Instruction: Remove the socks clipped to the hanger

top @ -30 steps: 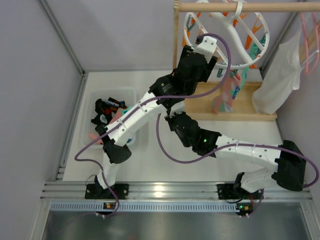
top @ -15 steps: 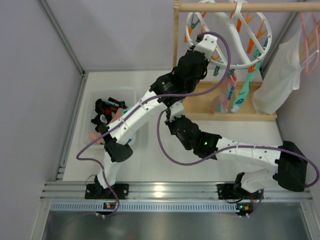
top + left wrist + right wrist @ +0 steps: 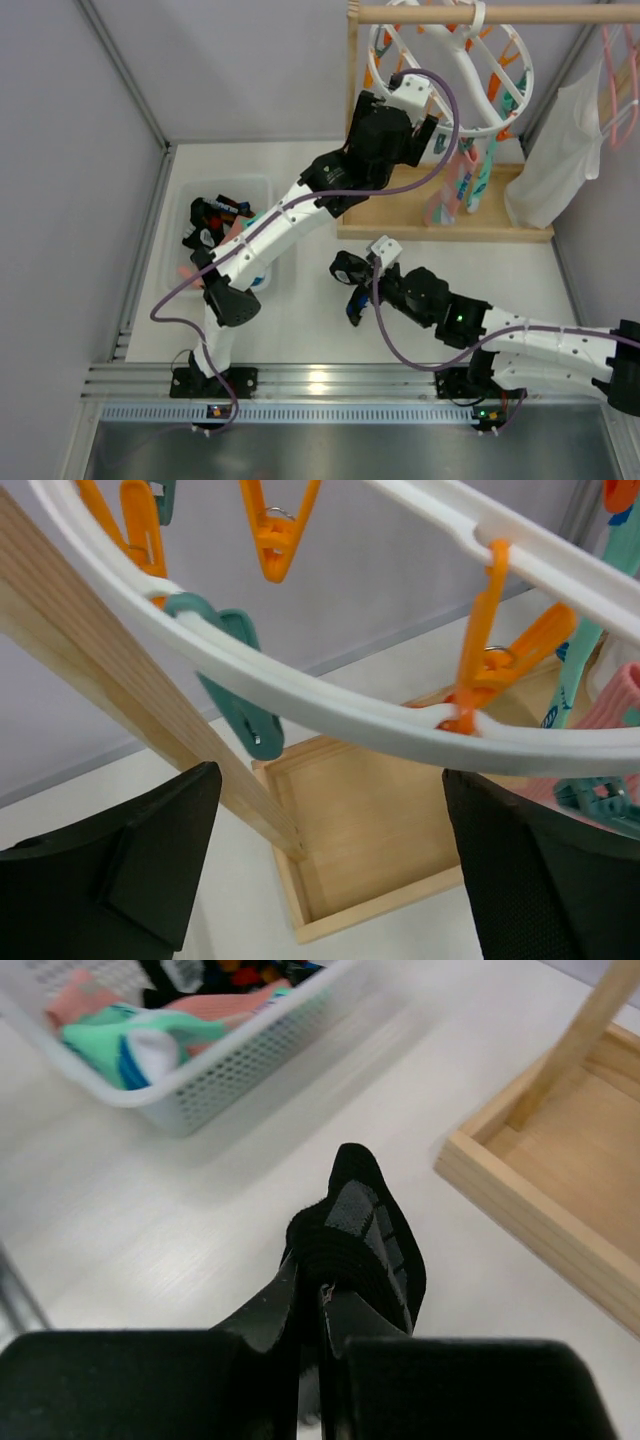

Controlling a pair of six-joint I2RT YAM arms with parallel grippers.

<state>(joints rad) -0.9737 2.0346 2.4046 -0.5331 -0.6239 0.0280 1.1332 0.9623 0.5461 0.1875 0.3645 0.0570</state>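
Black sock [image 3: 356, 1228], one, hangs pinched in my closed right gripper [image 3: 320, 1298]; my left gripper [image 3: 325, 870] gapes open by the hanger [image 3: 300, 695], near one pink sock [image 3: 620, 695] and one teal sock [image 3: 583, 660].

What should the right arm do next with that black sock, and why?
Probably swing the right gripper left to the white basket and let go there. Its jaws are shut on the black sock, which is over the table, short of the basket, where other socks already lie.
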